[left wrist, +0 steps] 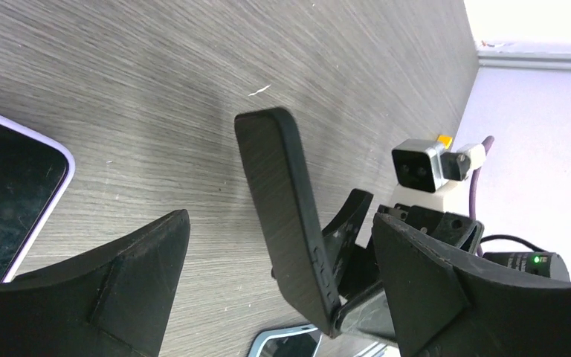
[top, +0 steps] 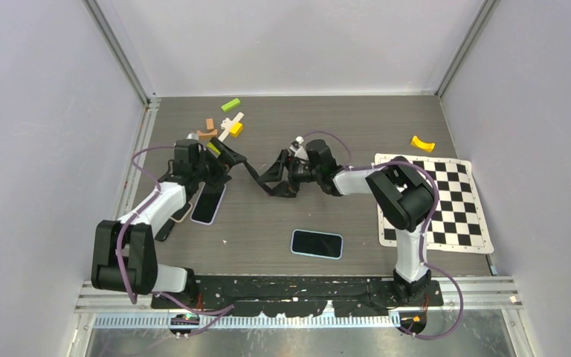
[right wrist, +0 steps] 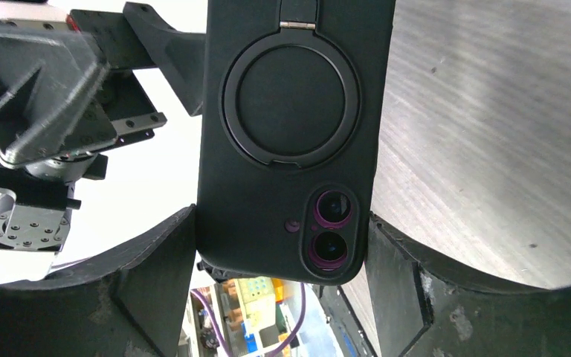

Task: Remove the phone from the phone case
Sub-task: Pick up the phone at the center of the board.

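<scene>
The black phone case (right wrist: pixel 282 149) stands off the bench (left wrist: pixel 193 59), pinched across its width near the camera end by the right claw (right wrist: pixel 281 245). The phone (right wrist: pixel 331 230) is inside it, its purple-ringed lenses showing through the cutout. The left claw (left wrist: pixel 281 223) is spread wide at the case's free end, its fingers on either side and apparently not touching it. The main risk is leverage: the right claw grips only one end, so a push or peel at the far end could swing the case in that grip or pull it loose altogether. A squeeze across the case's sides also clamps the phone in, so the shell may flex without letting go. If the phone does pop free with nothing holding it, it would probably drop to the bench, perhaps onto the lavender-rimmed handset (top: pixel 208 204) beside the left arm. The blue-rimmed handset (top: pixel 317 243) lies farther off, toward the near edge.
</scene>
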You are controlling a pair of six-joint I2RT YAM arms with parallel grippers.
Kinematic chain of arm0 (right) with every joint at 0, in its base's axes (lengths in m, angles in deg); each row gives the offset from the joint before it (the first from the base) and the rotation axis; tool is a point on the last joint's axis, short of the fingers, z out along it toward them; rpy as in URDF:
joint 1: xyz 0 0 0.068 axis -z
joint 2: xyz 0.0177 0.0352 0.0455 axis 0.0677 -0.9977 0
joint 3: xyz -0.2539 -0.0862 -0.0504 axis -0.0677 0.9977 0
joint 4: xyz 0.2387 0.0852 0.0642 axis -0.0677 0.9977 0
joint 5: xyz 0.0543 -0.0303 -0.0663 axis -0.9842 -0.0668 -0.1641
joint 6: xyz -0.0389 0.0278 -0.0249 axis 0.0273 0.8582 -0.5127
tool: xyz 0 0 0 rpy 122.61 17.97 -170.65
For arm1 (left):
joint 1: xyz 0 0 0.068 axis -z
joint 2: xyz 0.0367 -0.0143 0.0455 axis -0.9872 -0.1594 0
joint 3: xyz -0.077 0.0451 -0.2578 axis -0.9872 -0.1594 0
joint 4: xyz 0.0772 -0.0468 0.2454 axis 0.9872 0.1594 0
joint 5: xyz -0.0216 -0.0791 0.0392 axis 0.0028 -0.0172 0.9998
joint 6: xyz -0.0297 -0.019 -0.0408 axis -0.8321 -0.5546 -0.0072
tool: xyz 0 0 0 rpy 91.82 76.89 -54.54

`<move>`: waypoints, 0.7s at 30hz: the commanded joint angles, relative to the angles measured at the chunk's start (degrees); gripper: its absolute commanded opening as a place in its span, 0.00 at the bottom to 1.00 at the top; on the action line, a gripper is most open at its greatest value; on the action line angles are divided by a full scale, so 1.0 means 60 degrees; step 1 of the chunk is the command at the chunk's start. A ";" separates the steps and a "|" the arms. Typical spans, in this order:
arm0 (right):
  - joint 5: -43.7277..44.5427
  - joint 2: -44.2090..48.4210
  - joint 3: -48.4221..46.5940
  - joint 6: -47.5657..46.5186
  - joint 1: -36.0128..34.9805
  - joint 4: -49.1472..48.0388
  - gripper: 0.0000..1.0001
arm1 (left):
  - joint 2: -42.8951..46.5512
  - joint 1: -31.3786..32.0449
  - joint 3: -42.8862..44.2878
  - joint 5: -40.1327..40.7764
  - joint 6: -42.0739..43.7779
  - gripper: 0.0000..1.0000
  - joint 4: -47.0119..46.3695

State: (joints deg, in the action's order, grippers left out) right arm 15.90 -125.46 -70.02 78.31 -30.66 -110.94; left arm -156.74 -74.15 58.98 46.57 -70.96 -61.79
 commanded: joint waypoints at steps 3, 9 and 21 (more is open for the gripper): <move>-0.0218 0.1227 -0.0309 -0.0894 -0.0514 -0.0301 0.26 | 0.0416 0.0022 0.0154 0.0515 -0.0163 0.93 -0.0054; 0.0100 0.1497 -0.0608 -0.1736 -0.0938 0.0598 0.26 | 0.0011 0.0016 0.0860 0.0662 0.0071 0.86 0.1332; 0.0710 0.2102 -0.1640 -0.4324 -0.1420 0.3432 0.26 | -0.0172 0.0024 0.1018 -0.0169 0.1256 0.42 0.1738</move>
State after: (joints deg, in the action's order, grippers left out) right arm 20.10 -118.91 -75.42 59.62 -38.55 -92.47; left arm -156.83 -74.15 62.55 48.82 -67.70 -52.21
